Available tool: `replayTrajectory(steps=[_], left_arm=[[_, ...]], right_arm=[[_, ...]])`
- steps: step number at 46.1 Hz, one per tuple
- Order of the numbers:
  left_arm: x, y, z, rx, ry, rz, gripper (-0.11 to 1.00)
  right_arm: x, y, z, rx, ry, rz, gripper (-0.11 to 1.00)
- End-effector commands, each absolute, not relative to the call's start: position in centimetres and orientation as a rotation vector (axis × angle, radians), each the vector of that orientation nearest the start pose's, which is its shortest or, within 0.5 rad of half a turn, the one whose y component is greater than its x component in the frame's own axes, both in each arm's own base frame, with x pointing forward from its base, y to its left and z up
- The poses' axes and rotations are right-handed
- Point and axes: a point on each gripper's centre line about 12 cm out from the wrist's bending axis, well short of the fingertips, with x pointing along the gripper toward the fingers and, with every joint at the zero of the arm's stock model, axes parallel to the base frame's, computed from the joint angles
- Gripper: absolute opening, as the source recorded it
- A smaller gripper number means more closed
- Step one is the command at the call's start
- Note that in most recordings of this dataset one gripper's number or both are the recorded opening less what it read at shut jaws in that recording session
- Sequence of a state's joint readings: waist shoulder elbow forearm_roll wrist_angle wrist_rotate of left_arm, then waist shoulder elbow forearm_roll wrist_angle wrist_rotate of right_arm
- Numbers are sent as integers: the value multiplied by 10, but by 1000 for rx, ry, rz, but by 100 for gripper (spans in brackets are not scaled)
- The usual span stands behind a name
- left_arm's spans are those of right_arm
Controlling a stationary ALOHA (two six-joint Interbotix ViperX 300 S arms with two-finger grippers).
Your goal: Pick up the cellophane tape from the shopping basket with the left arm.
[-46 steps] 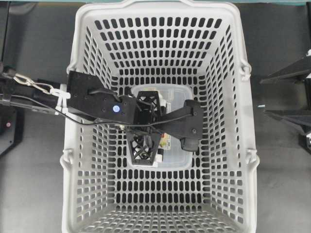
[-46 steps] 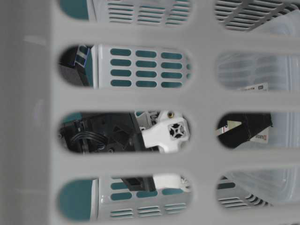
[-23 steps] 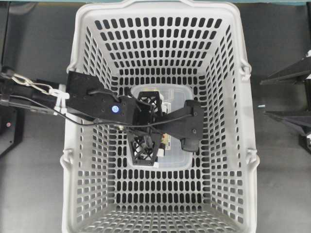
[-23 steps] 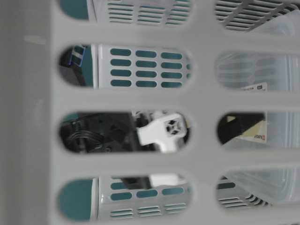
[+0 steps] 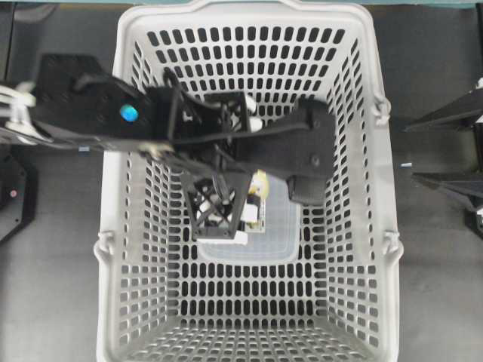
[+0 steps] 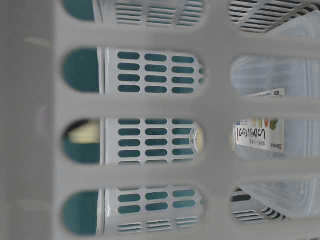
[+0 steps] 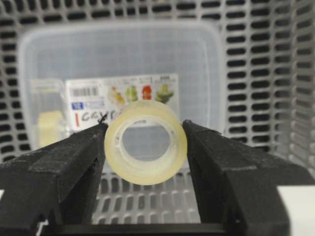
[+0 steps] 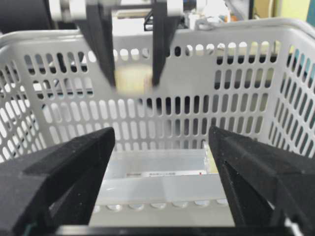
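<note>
Left gripper (image 7: pixel 145 147) clamped on the cellophane tape (image 7: pixel 145 141): roll pinched between both black fingers (image 7: pixel 64 167), one on each side, hole facing the wrist camera. Tape is lifted clear of the basket floor, hanging above the clear container (image 7: pixel 123 64) that lies on the floor of the shopping basket (image 5: pixel 113 249). Printed label (image 7: pixel 120 101) of the container shows just behind the roll.

Overhead view: left arm (image 5: pixel 90 113) reaches in from the left over the basket's left rim, blue dot on its top plate, lattice fingers (image 5: pixel 215 207) pointing nearly straight down over the middle of the basket. Tape itself mostly hidden under the fingers here. Part of the container peeks out (image 5: pixel 275 234) near-right of the fingers.

Right wrist view: left gripper blurred at top, pale yellowish tape (image 8: pixel 132 78) between its fingers, above the basket floor and in front of the far slotted wall. Right gripper (image 8: pixel 161 162) has its fingers spread wide, nothing between them, outside the basket's right side.

Table-level view: through the basket slots, container with label (image 6: pixel 257 132) at right; a pale yellowish shape (image 6: pixel 87 134) at left, too blurred to identify
</note>
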State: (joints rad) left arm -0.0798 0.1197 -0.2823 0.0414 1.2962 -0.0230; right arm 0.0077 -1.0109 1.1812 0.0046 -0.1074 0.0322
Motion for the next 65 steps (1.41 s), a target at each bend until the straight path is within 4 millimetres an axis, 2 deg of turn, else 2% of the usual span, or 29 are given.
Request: replayTrajectory(steps=[1, 5, 20, 65], left_arm=[[431, -31, 404, 52, 1059, -27, 51], [433, -30, 408, 52, 1064, -25, 51], [440, -29, 400, 51, 1084, -21, 51], [437, -27, 398, 48, 1107, -16, 51]], right_arm=[[193, 2, 284, 41, 51, 7, 75], [193, 1, 283, 41, 51, 6, 75], [193, 1, 282, 49, 54, 5, 75], [193, 1, 283, 49, 49, 5, 75]])
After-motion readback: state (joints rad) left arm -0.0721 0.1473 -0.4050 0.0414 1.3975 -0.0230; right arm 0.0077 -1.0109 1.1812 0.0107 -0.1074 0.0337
